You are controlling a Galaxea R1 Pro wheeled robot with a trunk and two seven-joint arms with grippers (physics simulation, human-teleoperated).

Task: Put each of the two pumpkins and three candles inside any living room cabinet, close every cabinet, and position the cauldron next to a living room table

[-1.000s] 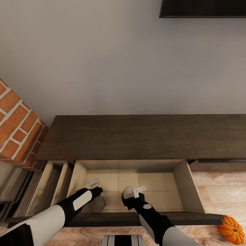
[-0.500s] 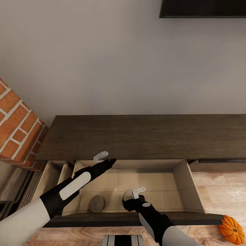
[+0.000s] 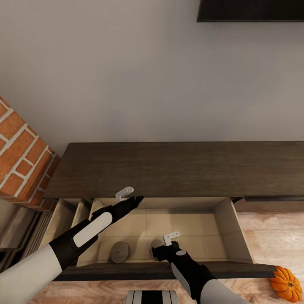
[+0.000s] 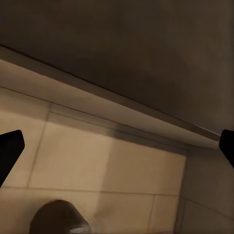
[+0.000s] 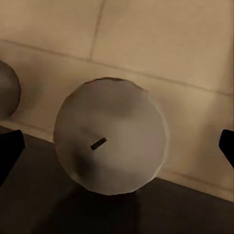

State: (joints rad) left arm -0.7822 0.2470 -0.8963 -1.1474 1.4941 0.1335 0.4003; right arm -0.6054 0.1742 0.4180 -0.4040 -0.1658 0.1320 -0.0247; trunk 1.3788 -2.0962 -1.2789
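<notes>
The dark-brown cabinet [image 3: 177, 169] has its wide drawer [image 3: 192, 228] pulled out. One grey candle [image 3: 120, 252] lies on the drawer's beige floor near the front left. A second candle [image 3: 156, 243] sits just right of it, partly hidden under my right gripper [image 3: 158, 250]. In the right wrist view this candle [image 5: 109, 139] lies between the widely spread open fingers, and the other candle [image 5: 7, 95] shows at the edge. My left gripper [image 3: 137, 198] hovers open above the drawer's back left, apart from both candles. An orange pumpkin [image 3: 287, 283] rests on the floor beside the drawer's front right corner.
A brick column [image 3: 21, 160] stands left of the cabinet, and a narrower drawer [image 3: 63, 223] is open beside it. The wood floor [image 3: 274, 236] lies to the right. A dark panel [image 3: 249, 10] hangs on the wall above.
My left gripper let go of its candle in the drawer, then rose toward the back and slightly right. The right gripper has sunk slightly over the second candle.
</notes>
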